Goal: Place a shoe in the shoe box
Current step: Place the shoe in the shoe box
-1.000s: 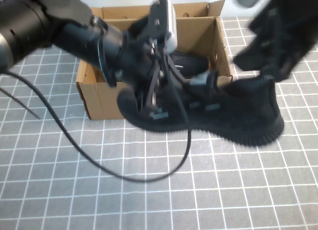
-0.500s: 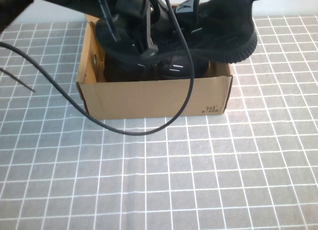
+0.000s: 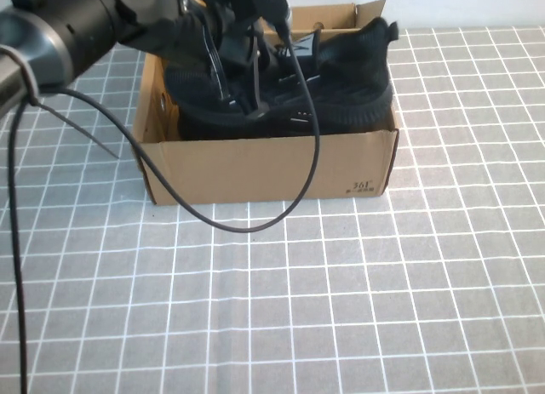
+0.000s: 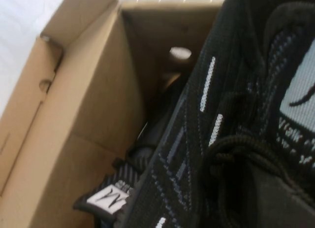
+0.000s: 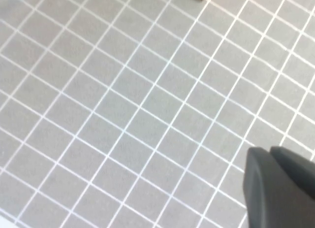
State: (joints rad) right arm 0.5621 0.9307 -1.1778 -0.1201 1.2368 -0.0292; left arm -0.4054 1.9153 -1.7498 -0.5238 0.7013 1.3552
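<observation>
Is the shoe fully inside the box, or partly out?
Partly out: the shoe held by the left gripper rides above the shoe box rim, atop another shoe. Right gripper is away.

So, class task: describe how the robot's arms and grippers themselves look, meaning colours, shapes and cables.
The left arm is a thick, glossy black cylinder with a silvery band, trailing a thin black cable. The left gripper is black. Of the right gripper, only a matte black, rounded block shows.

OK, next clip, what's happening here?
The left arm's tool reaches over the cardboard shoe box and has a black shoe partly inside it, heel end riding above the right rim. Another black shoe already lies in the box underneath. The right tool is over bare gridded table mat, away from the box.
</observation>
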